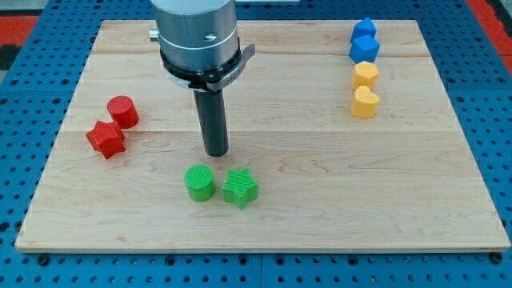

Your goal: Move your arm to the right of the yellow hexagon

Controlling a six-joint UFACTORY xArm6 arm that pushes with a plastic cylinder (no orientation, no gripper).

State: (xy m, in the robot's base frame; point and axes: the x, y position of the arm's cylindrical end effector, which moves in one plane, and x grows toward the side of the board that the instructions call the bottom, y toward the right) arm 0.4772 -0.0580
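Note:
The yellow hexagon (365, 75) sits on the wooden board (336, 192) at the view's upper right. A yellow heart (365, 102) lies just below it. My tip (216, 152) rests on the board left of centre, far to the left of the yellow hexagon and a little lower. It stands just above the green cylinder (200, 183) and green star (240, 189), touching neither.
Two blue blocks (364, 40) sit stacked in line above the yellow hexagon. A red cylinder (123, 111) and a red star (106, 138) lie at the view's left. A blue pegboard (32, 72) surrounds the board.

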